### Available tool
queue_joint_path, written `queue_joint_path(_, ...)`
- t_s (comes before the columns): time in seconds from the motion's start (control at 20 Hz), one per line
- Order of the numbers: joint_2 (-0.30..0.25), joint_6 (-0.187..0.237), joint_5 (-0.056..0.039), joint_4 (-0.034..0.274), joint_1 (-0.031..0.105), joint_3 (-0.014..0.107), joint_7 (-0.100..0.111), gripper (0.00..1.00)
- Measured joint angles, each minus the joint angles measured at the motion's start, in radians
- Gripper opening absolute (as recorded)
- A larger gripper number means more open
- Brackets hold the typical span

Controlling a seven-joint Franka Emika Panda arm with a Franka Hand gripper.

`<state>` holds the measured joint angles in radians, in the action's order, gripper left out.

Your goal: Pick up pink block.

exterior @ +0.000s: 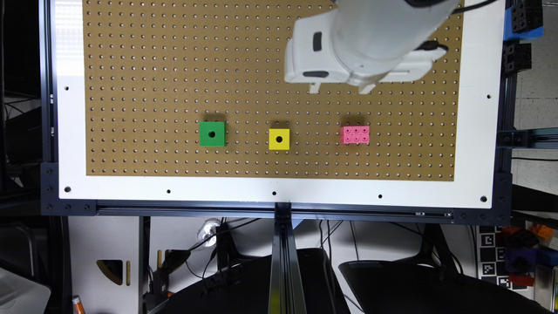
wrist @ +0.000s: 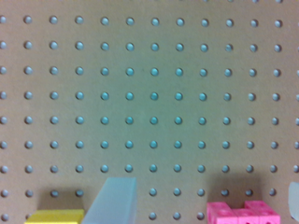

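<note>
Pink block point(exterior: 355, 134): bright pink plastic brick, rectangular, six round studs on top in a 2x3 grid. It lies flat, studs up, on the brown pegboard, long side along the row of cubes, at the exterior view's right end of that row.

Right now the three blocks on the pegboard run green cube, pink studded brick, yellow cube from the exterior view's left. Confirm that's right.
Wrong order. The exterior view shows the green plastic cube, then the yellow plastic cube in the middle, and the pink studded plastic brick last, towards that view's right.
</note>
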<state>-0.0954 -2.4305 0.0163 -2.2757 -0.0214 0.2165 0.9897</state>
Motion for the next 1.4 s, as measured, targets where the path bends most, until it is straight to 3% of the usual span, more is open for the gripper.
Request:
queue_joint_path(0.3,-0.065,0.001,-0.0030,0.072,0.000,0.014,0.013,1.00)
queue_joint_path(0.85,-0.081,0.001,-0.0030,0.100,-0.001,0.023,0.018,1.00)
queue_joint_path(1.2,-0.130,0.002,-0.0075,0.154,-0.004,0.038,0.037,1.00)
queue_joint_path(1.4,-0.140,0.002,-0.0106,0.161,-0.012,0.048,0.057,1.00)
